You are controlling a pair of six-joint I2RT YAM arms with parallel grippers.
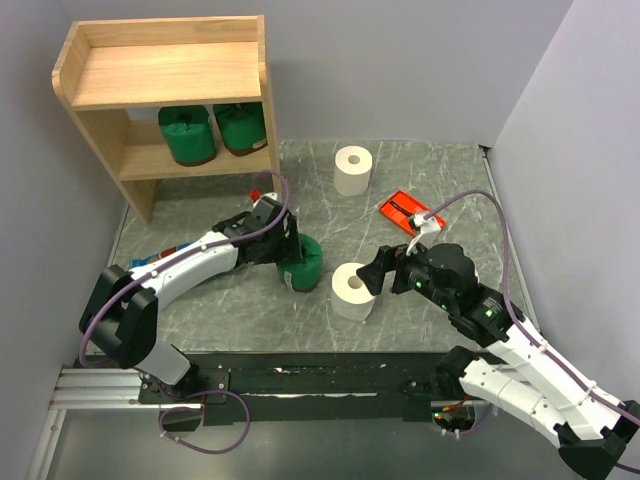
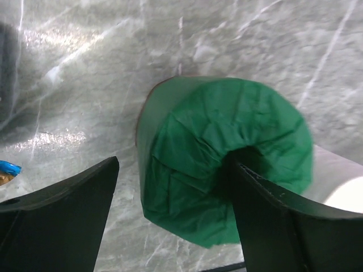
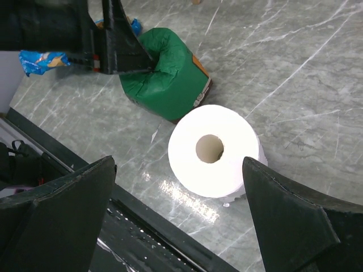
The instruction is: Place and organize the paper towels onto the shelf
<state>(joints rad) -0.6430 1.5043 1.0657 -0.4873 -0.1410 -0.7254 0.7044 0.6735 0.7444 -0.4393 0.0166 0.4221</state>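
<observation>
The wooden shelf [image 1: 165,75] stands at the back left with two dark green rolls [image 1: 188,135] [image 1: 240,127] on its lower tier; its top board is bare. A third green roll [image 1: 308,268] stands upright on the table. My left gripper [image 1: 290,258] is open at it: in the left wrist view [image 2: 174,164] one finger sits in the roll's [image 2: 227,130] hollow end and the other stands apart from its side. My right gripper [image 1: 375,275] is open just above an upright white roll [image 1: 352,290], which shows between its jaws [image 3: 178,161] [image 3: 212,150]. A second white roll [image 1: 352,170] stands farther back.
A flat orange-red tray [image 1: 410,212] lies at the right of the far white roll. A blue snack bag [image 1: 150,262] lies partly under the left arm. Grey walls close in at the left, back and right. A black rail runs along the near edge [image 3: 170,238].
</observation>
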